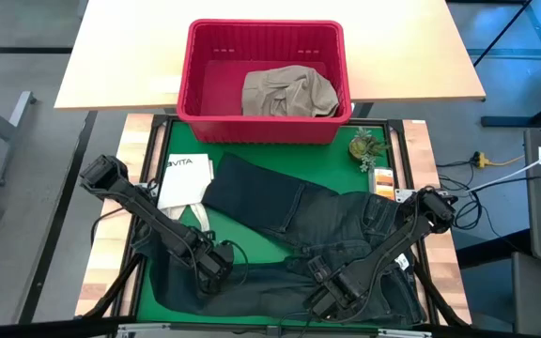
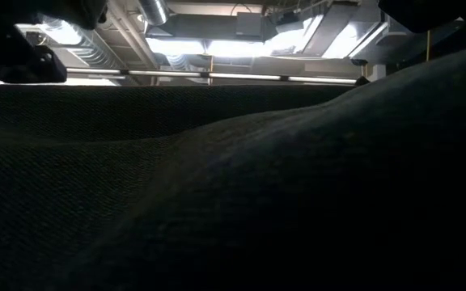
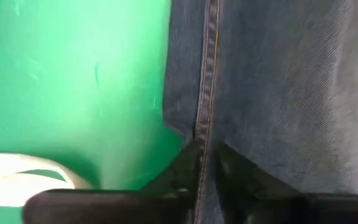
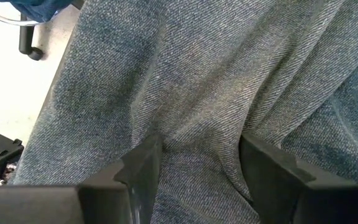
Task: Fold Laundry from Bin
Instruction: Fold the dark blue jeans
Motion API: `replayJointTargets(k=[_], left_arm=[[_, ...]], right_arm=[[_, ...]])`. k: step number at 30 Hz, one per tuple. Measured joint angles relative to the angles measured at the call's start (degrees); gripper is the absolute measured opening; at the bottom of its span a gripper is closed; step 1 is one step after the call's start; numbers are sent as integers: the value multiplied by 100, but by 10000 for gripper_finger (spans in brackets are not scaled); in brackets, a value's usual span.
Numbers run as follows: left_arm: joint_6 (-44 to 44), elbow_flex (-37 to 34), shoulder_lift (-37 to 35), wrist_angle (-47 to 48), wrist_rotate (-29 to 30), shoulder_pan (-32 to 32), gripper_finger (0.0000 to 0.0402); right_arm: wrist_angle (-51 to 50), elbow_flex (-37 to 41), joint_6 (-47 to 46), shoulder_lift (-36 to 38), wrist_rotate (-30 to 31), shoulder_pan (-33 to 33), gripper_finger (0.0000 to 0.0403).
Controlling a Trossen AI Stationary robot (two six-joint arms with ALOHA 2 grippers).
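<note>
Early days tbh: jeans (image 1: 280,235) spread on green worktop (image 1: 184,141), unfolded. Left claw (image 3: 207,163) pinching jeans seam, right claw (image 4: 197,165) apart over denim. Khaki piece (image 1: 287,92) waiting in bin (image 1: 200,103).

Grey floor (image 1: 26,207); pale wooden table (image 1: 393,47); ceiling strip lights (image 2: 241,47) bright overhead.

Even overhead light fell almost shadowless across the table from above, while the low view was dim, dark cloth (image 2: 241,202) silhouetted against glaring ceiling lamps (image 2: 241,44), and the left wrist picture was softly blurred.
</note>
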State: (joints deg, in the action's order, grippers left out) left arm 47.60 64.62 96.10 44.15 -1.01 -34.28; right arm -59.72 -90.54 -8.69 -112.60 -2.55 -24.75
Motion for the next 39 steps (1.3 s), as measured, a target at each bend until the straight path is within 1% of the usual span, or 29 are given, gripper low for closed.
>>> replayJointTargets(k=[7,10,13,19,26,28,30,33,37,39], left_arm=[[-23,4,86,-393,111,-44,115],[-326,4,318,-700,-7,-153,134],[-457,4,584,-716,4,-254,139],[-329,17,1030,-587,56,-210,140],[-466,37,1228,-561,85,-210,140],[-466,35,1234,-559,97,-210,135],[-465,31,1238,-549,169,-235,122],[-382,23,1247,-526,422,-260,85],[-216,22,1254,-511,557,-203,18],[-132,24,1254,-478,509,-173,11]], right_arm=[[-15,0,0,0,0,2,211],[-22,0,0,0,4,0,211],[-24,0,0,0,8,0,211],[-16,0,2,0,18,0,211],[-17,0,0,0,22,0,211],[-20,0,1,0,22,1,211],[-20,0,1,0,23,0,211],[-20,0,2,0,49,0,211],[-28,0,2,0,52,0,211],[-31,0,2,0,52,0,211]])
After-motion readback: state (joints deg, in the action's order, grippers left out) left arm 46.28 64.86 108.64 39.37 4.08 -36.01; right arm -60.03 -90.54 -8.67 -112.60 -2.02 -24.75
